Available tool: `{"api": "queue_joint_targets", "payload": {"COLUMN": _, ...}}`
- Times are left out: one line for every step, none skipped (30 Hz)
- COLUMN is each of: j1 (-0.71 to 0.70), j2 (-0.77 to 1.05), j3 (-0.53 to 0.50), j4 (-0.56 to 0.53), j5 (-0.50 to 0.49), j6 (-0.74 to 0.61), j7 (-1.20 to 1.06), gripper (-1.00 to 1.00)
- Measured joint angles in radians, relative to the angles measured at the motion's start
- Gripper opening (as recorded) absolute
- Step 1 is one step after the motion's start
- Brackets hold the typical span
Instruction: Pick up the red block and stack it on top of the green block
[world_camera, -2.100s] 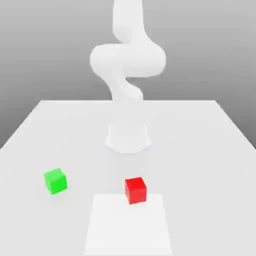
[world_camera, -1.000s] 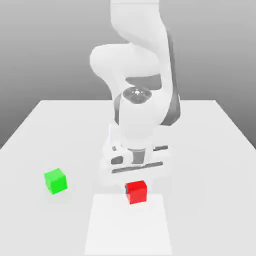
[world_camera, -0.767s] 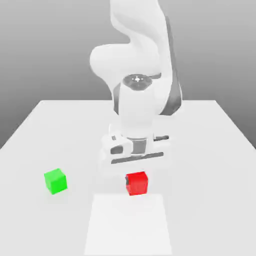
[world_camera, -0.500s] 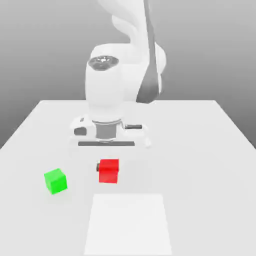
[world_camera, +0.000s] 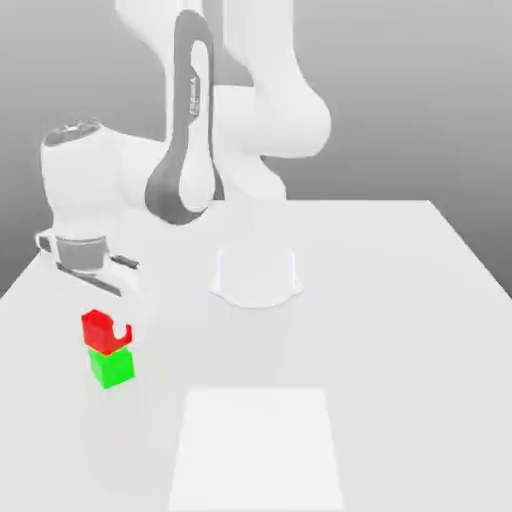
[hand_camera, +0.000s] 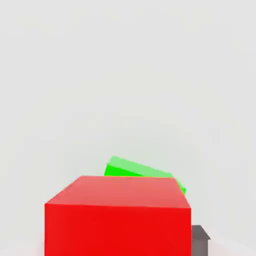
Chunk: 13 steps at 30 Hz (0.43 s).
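Observation:
The red block (world_camera: 98, 328) sits on top of the green block (world_camera: 111, 367) near the exterior view's left edge of the table, shifted slightly left of it. My gripper (world_camera: 108, 326) hangs straight down over the stack, with its fingers on either side of the red block, and is closed on it. In the hand view the red block (hand_camera: 117, 220) is close in front, with a strip of the green block (hand_camera: 137, 170) showing past its top edge. One dark finger pad (hand_camera: 200, 240) stands just beside the red block's side.
The white table (world_camera: 400, 300) spreads wide around the stack. The arm's round base (world_camera: 255, 275) stands at mid-table. A paler square patch (world_camera: 255, 445) lies flat on the near middle of the table.
The gripper carried the red block from the pale patch's far edge leftward across the table and onto the green block. Its jaws still grip the block.

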Motion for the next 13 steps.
{"api": "queue_joint_targets", "payload": {"j1": 0.002, "j2": 0.0, "j3": 0.0, "j4": 0.0, "j5": 0.0, "j6": 0.0, "j7": 0.0, "gripper": 1.0}}
{"api": "queue_joint_targets", "payload": {"j1": 0.002, "j2": 0.0, "j3": 0.0, "j4": 0.0, "j5": 0.0, "j6": 0.0, "j7": 0.0, "gripper": 1.0}}
{"api": "queue_joint_targets", "payload": {"j1": 0.003, "j2": 0.0, "j3": 0.0, "j4": 0.0, "j5": 0.0, "j6": 0.0, "j7": 0.0, "gripper": 1.0}}
{"api": "queue_joint_targets", "payload": {"j1": 0.003, "j2": 0.0, "j3": 0.0, "j4": 0.0, "j5": 0.0, "j6": 0.0, "j7": 0.0, "gripper": 1.0}}
{"api": "queue_joint_targets", "payload": {"j1": -0.001, "j2": 0.014, "j3": 0.003, "j4": 0.0, "j5": 0.015, "j6": 0.013, "j7": -0.011, "gripper": 1.0}}
{"api": "queue_joint_targets", "payload": {"j1": -0.003, "j2": 0.003, "j3": -0.001, "j4": 0.0, "j5": 0.003, "j6": 0.003, "j7": -0.002, "gripper": 1.0}}
{"api": "queue_joint_targets", "payload": {"j1": -0.008, "j2": -0.021, "j3": -0.004, "j4": 0.0, "j5": -0.02, "j6": -0.019, "j7": 0.014, "gripper": 1.0}}
{"api": "queue_joint_targets", "payload": {"j1": -0.018, "j2": -0.05, "j3": -0.003, "j4": -0.001, "j5": -0.046, "j6": -0.047, "j7": 0.032, "gripper": 1.0}}
{"api": "queue_joint_targets", "payload": {"j1": -0.025, "j2": -0.081, "j3": -0.002, "j4": -0.001, "j5": -0.072, "j6": -0.076, "j7": 0.05, "gripper": 1.0}}
{"api": "queue_joint_targets", "payload": {"j1": -0.034, "j2": -0.114, "j3": 0.003, "j4": -0.002, "j5": -0.095, "j6": -0.107, "j7": 0.066, "gripper": 1.0}}
{"api": "queue_joint_targets", "payload": {"j1": -0.043, "j2": -0.146, "j3": 0.007, "j4": -0.003, "j5": -0.117, "j6": -0.138, "j7": 0.081, "gripper": 1.0}}
{"api": "queue_joint_targets", "payload": {"j1": -0.053, "j2": -0.179, "j3": 0.012, "j4": -0.005, "j5": -0.136, "j6": -0.169, "j7": 0.094, "gripper": 1.0}}
{"api": "queue_joint_targets", "payload": {"j1": -0.065, "j2": -0.21, "j3": 0.019, "j4": -0.006, "j5": -0.153, "j6": -0.198, "j7": 0.105, "gripper": 1.0}}
